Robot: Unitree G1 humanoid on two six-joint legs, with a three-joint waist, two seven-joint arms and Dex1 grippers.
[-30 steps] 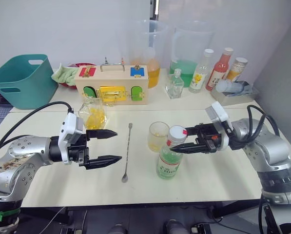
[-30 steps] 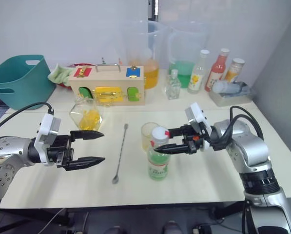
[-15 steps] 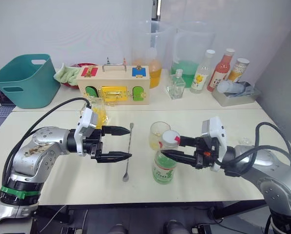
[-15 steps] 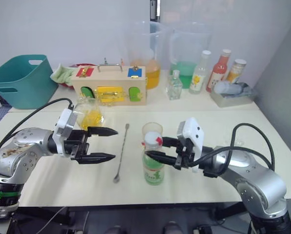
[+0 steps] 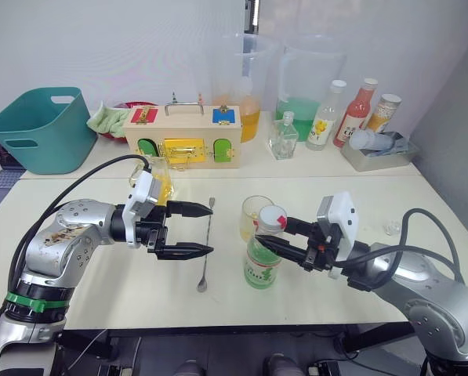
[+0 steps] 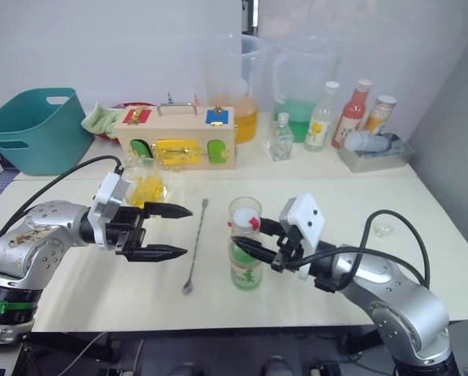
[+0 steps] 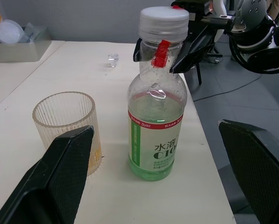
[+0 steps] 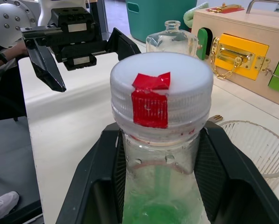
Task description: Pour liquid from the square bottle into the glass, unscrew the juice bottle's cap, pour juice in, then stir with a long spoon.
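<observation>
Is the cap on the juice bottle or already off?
On. The cap sits on the juice bottle; the right pincer straddles its neck.

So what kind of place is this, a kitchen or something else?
Probably a robot test bench, not a kitchen: a wooden latch-and-lock box, two big clear measuring jugs of coloured liquid and a teal plastic tub share one plain cream table.

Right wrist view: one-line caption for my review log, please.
Right gripper straddles the juice bottle neck just under the cap, with the open left gripper waiting opposite.
</observation>
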